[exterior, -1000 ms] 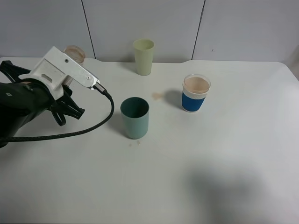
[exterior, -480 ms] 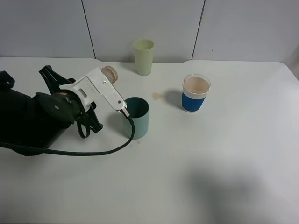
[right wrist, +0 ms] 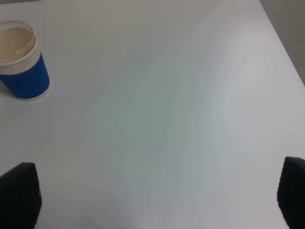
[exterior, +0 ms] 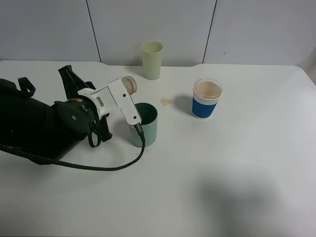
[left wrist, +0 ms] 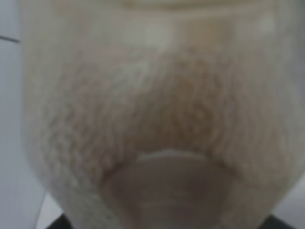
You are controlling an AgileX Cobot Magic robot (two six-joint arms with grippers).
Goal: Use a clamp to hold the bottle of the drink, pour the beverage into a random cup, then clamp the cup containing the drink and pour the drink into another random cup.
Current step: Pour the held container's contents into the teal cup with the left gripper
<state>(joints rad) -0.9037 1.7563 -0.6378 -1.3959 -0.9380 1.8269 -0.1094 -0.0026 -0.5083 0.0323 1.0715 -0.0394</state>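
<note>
The bottle of the drink [exterior: 129, 84] is tipped on its side, its end just above and behind the left rim of the teal-green cup [exterior: 147, 129]. My left gripper [exterior: 114, 97] is shut on it, mostly hidden behind the white wrist mount. The left wrist view is filled by the blurred clear bottle [left wrist: 157, 119], with brown beverage [left wrist: 181, 105] inside. The clear blue-banded cup [exterior: 207, 98] [right wrist: 21, 67] stands to the right and holds pale brown liquid. My right gripper [right wrist: 157, 198] is open over bare table and does not show in the exterior high view.
A taller pale yellow-green cup [exterior: 151, 59] stands at the back near the wall. A small brownish spot [exterior: 166, 101] marks the table between the cups. A black cable [exterior: 113, 165] loops from the left arm across the table in front of the teal cup.
The left arm has carried the bottle to the right, from the table's left side up to the teal-green cup, and turned it further over. The cups have not moved.
</note>
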